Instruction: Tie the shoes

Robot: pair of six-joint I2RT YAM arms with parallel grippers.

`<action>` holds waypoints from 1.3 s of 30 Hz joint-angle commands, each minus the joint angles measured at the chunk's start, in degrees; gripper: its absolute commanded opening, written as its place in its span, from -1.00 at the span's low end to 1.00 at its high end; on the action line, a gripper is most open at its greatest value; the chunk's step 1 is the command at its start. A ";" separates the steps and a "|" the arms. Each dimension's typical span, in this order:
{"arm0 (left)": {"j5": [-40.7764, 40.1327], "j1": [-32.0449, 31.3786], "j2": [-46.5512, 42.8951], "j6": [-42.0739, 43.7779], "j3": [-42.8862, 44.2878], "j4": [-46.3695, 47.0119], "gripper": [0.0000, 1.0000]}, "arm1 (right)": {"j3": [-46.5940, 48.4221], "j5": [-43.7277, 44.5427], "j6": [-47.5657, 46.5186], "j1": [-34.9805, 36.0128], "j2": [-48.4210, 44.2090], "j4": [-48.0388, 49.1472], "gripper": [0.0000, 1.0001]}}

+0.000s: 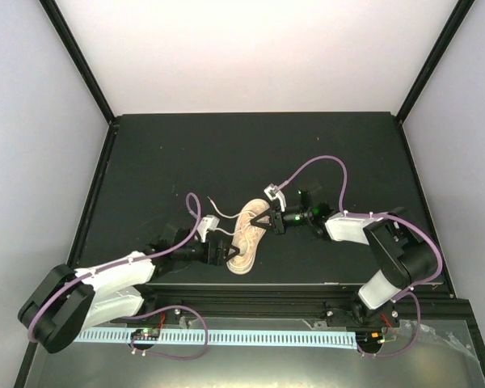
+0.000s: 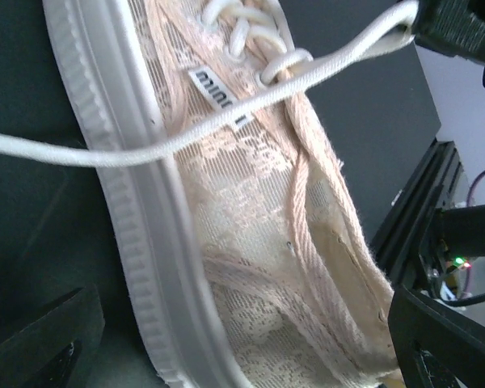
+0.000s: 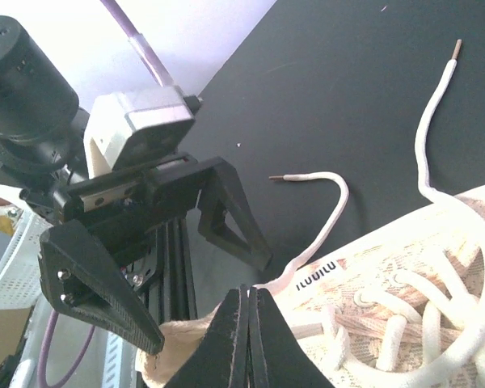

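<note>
Top external view: the left gripper (image 1: 223,249) stands wide open, its fingers either side of the heel end of the sneaker (image 1: 244,250). The sneaker lies near the middle of the tabletop's (image 1: 145,162) near edge. The right gripper (image 1: 264,220) is closed tight, pinching a lace (image 2: 65,152) above the shoe's laced part.

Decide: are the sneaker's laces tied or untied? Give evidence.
Untied: the laces trail loose over the table, ends apart, no bow on the sneaker.

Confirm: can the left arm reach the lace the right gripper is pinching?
Likely yes: the left gripper stands open beside the shoe, and the lace crosses right before it, nothing between.
</note>
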 commanded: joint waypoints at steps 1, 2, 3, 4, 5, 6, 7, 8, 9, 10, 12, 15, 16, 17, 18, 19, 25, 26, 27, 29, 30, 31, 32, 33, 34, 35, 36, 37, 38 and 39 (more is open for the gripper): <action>3.87 -1.41 2.39 -5.08 -0.56 6.60 0.98 | -0.41 0.41 0.10 0.23 -1.43 2.55 -0.97; 3.78 -1.90 3.01 -5.34 -0.72 7.12 0.98 | -0.48 0.40 0.09 0.22 -1.47 2.50 -0.97; 3.67 -2.32 3.65 -5.64 -0.83 7.73 0.98 | -0.48 0.49 0.07 0.22 -1.53 2.43 -0.97; 3.91 -2.90 4.45 -6.08 -0.84 8.65 0.97 | -0.47 0.48 0.04 0.22 -1.57 2.47 -0.97; 4.13 -3.58 5.20 -6.73 -0.84 10.13 0.97 | -0.42 0.54 0.00 0.24 -1.53 2.40 -0.97; 4.33 -4.52 5.94 -7.60 -0.84 11.66 0.97 | -0.40 0.65 -0.05 0.21 -1.55 2.39 -0.97; 4.41 -5.59 6.84 -8.43 -0.72 13.51 0.97 | -0.40 0.67 -0.01 0.24 -1.58 2.41 -0.97; 4.44 -6.62 7.74 -9.26 -0.55 15.21 0.97 | -0.32 0.64 0.07 0.22 -1.56 2.46 -0.97; 4.44 -7.68 8.52 -9.90 -0.18 16.42 0.97 | -0.35 0.64 0.16 0.22 -1.57 2.43 -0.97; 4.28 -8.58 9.39 -10.39 0.23 17.46 0.97 | -0.39 0.66 0.17 0.22 -1.70 2.43 -0.97; 3.90 -10.11 11.03 -11.15 1.18 19.01 0.98 | -0.61 0.72 0.16 0.22 -2.10 2.32 -0.97; 3.81 -11.40 14.07 -12.24 2.29 21.69 0.97 | -0.88 0.85 0.04 0.22 -2.54 2.10 -0.97; 3.82 -11.46 14.44 -12.16 2.72 21.65 0.98 | -0.92 0.89 -0.03 0.22 -2.62 2.01 -0.97; 3.59 -11.45 14.14 -11.74 3.21 20.96 0.98 | -0.92 0.90 -0.01 0.22 -2.66 1.91 -0.97; 2.77 -11.40 13.15 -10.11 3.73 19.12 0.98 | -0.92 0.94 -0.07 0.22 -2.69 1.80 -0.97; 1.57 -11.26 11.19 -8.23 4.64 16.31 0.97 | -1.00 0.95 -0.16 0.22 -2.82 1.66 -0.97; -6.13 -4.15 -3.52 6.09 11.11 -9.19 0.97 | -1.61 1.42 -0.96 0.22 -4.06 0.69 -0.97; -6.41 -2.08 -5.24 7.52 11.61 -10.67 0.98 | -1.69 1.45 -1.09 0.16 -4.15 0.68 -0.97; -6.37 0.17 -6.49 8.64 11.94 -11.30 0.97 | -1.79 1.45 -1.11 0.22 -4.12 0.82 -0.97; -5.51 4.84 -7.26 11.13 13.85 -13.54 0.98 | -1.80 1.46 -1.07 0.19 -3.72 0.93 -0.97; -5.52 5.87 -6.67 12.58 15.07 -14.93 0.97 | -1.80 1.36 -1.09 0.22 -3.61 1.04 -0.97; -6.52 7.29 -5.55 14.15 16.36 -16.60 0.95 | -1.80 1.30 -1.06 0.22 -3.40 1.21 -0.97; -8.57 7.86 -3.89 15.60 17.81 -17.96 0.91 | -1.88 1.20 -0.94 0.22 -3.28 1.38 -0.97; -10.07 8.05 -1.89 17.17 19.36 -19.22 0.85 | -1.96 1.12 -0.85 0.22 -3.24 1.59 -0.97; -11.41 8.11 0.51 18.92 21.18 -20.74 0.75 | -2.02 1.04 -0.80 0.24 -3.14 1.77 -0.97; -12.64 8.08 3.48 20.52 23.62 -23.09 0.70 | -1.98 0.93 -0.73 0.22 -3.13 1.89 -0.97; -15.32 8.07 6.40 21.69 26.52 -26.91 0.56 | -1.91 0.91 -0.67 0.22 -3.11 1.94 -0.97; -17.40 8.00 10.77 22.20 29.60 -30.57 0.47 | -1.92 0.82 -0.66 0.22 -3.13 1.99 -0.97; -18.39 7.91 13.69 23.76 31.40 -33.03 0.42 | -1.96 0.76 -0.69 0.22 -3.11 1.98 -0.97; -18.85 7.89 15.39 25.01 31.98 -33.04 0.38 | -1.94 0.79 -0.71 0.22 -3.11 1.95 -0.97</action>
